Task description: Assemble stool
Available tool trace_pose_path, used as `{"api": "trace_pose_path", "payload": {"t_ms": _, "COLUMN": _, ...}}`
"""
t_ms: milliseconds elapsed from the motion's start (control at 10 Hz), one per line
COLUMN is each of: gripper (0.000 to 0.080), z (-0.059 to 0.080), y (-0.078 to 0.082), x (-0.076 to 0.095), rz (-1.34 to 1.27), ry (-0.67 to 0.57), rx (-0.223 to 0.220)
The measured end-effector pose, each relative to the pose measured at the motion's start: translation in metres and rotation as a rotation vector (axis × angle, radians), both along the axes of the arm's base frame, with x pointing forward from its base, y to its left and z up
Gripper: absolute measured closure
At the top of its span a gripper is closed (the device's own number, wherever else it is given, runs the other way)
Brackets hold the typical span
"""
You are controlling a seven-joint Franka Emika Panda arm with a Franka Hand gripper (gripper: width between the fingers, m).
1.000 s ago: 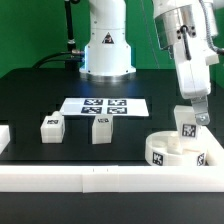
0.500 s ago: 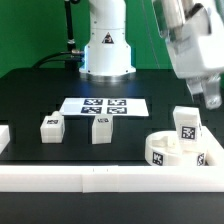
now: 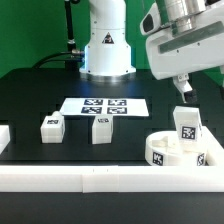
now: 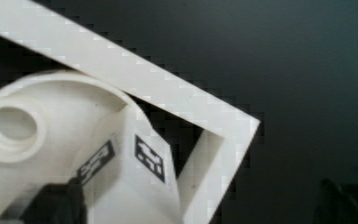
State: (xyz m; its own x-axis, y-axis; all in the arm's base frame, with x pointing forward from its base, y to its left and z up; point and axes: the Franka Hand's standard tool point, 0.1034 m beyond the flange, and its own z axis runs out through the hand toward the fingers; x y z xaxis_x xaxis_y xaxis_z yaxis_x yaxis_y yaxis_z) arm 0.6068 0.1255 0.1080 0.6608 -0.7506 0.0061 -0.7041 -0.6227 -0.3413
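Exterior view: the gripper (image 3: 190,92) hangs in the air above and slightly behind the seat disc (image 3: 170,155), touching nothing. Only one dark-tipped finger (image 3: 183,88) shows clearly here, so this view alone does not settle how the jaws stand. The seat disc lies on the black desk (image 3: 30,95) at the exterior view's right, close against the white border rail (image 3: 90,178) that runs along the front. One leg (image 3: 186,128) stands upright on top of the disc, its tag facing the camera. Two more legs lie on their sides on the desk well apart from the disc — the left leg (image 3: 51,127) and the middle leg (image 3: 101,129), near each other, just in front of the marker board (image 3: 105,105). The robot base (image 3: 105,50) rises behind the board.

Wrist view: the camera looks down on the seat disc with a round hole (image 4: 19,120) in it, tucked into a corner of the border rail. Two tags (image 4: 153,160) show on a white face just beside the rail, too blurred to read. Two dark, blurred fingers sit at opposite sides — one (image 4: 55,200) over the disc, the other over bare desk — so the jaws are spread wide with nothing between them.
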Motion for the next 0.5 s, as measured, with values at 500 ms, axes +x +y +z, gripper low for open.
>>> {"api": "trace_pose_path", "payload": {"t_ms": 500, "gripper": 0.0151, "z": 0.0079, "y": 0.0011, "x": 0.0066, "rz": 0.663, "ry": -0.064, "rx": -0.213}}
